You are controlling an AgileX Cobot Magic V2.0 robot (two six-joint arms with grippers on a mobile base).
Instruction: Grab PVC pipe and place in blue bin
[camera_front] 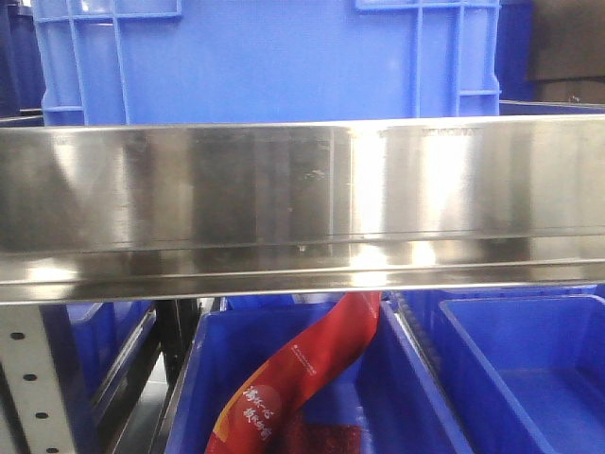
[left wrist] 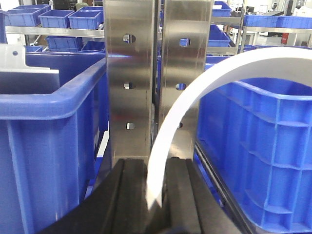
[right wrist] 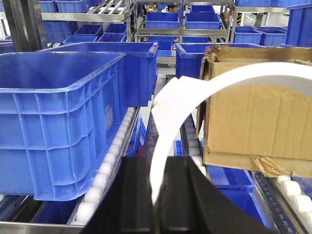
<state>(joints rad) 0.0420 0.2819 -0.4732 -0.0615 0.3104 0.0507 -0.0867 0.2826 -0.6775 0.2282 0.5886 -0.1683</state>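
The left gripper (left wrist: 136, 200) shows only as a black body at the bottom edge of its wrist view; its fingertips are out of frame, so I cannot tell whether the jaws are spread or pressed together. A curved white flat strip (left wrist: 195, 90) rises from that body and arches off to the right. Just beyond stand two upright brushed-steel posts with punched holes (left wrist: 129, 83), between a blue plastic crate on the left (left wrist: 44, 146) and a ribbed blue plastic crate on the right (left wrist: 258, 146).

The right gripper (right wrist: 141, 200) is the same dark body, its state equally unreadable, with a like white band (right wrist: 219, 80) arching over it. To its left a large open blue plastic tub (right wrist: 58, 107) rests on white rollers (right wrist: 109, 161); to the right sits a torn brown cardboard box (right wrist: 253, 112).

The front view is filled by a shiny steel shelf beam (camera_front: 302, 199), with a red printed bag (camera_front: 312, 369) below it.

The PVC pipe cannot be made out in any view.
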